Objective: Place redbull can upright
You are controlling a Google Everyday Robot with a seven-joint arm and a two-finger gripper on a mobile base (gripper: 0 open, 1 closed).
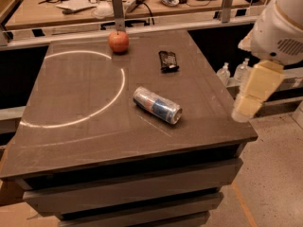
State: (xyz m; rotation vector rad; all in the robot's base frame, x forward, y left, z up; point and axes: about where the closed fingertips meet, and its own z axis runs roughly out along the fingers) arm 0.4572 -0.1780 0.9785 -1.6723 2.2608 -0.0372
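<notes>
A dark brown, flat-topped table [71,141] fills the view, its front edge nearest. Right of centre, the redbull can [157,105], a slim silver and blue metal can with red marking, lies on its side. It lies diagonally, with one round end towards the front right, just outside a thin white circle [120,86] drawn on the tabletop.

The cream, blocky gripper [244,110] hangs beyond the table's right edge, well apart from the can and touching nothing. It is open.

To stand the can well, the gripper should probably close across the narrow body, lift clear, turn the can vertical and set its base flat before letting go.

Farther back lie a small black packet [168,60] and a red apple [118,41].
</notes>
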